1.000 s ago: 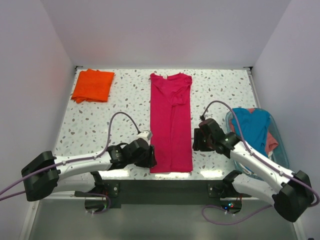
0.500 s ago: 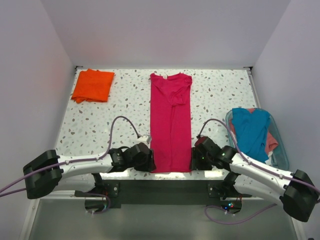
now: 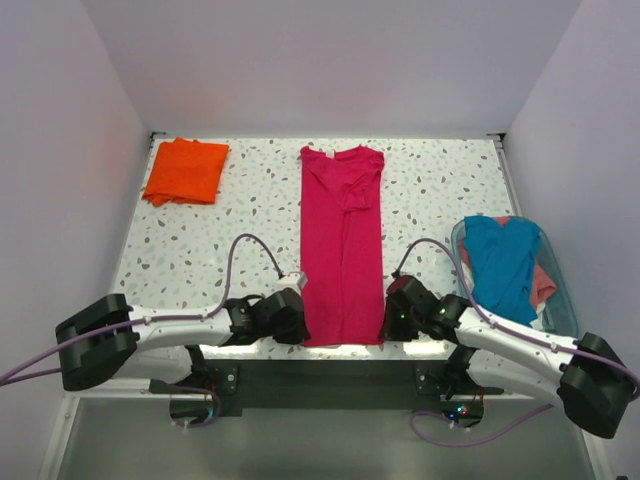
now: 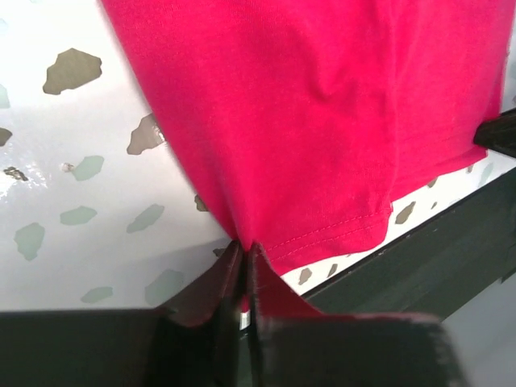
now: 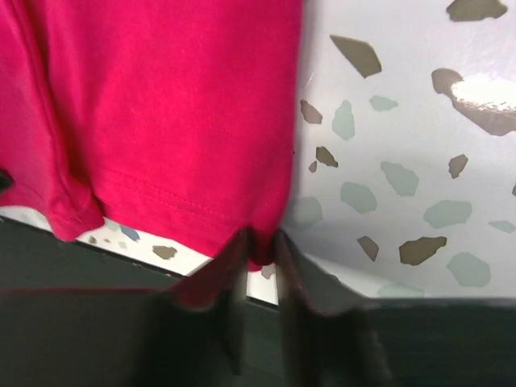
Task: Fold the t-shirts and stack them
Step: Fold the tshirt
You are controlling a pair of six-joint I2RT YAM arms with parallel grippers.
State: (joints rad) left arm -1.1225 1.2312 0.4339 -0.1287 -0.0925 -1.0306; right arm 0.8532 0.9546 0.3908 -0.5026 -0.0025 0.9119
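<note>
Now: both near hem corners pinched.
L fingers (image 4: 211, 284) & R fingers (image 5: 228, 270) each closed on a near corner of long magenta-red cloth t-shirt (image 3: 343, 250), flat mid speckled white table (image 3: 440, 190); folded orange t-shirt (image 3: 186, 170) far-left.

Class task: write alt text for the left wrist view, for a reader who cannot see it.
The left gripper, jaws closed, pinches a hem corner of a magenta-red t-shirt. The shirt lies spread on a white speckled table near its dark front edge.
</note>
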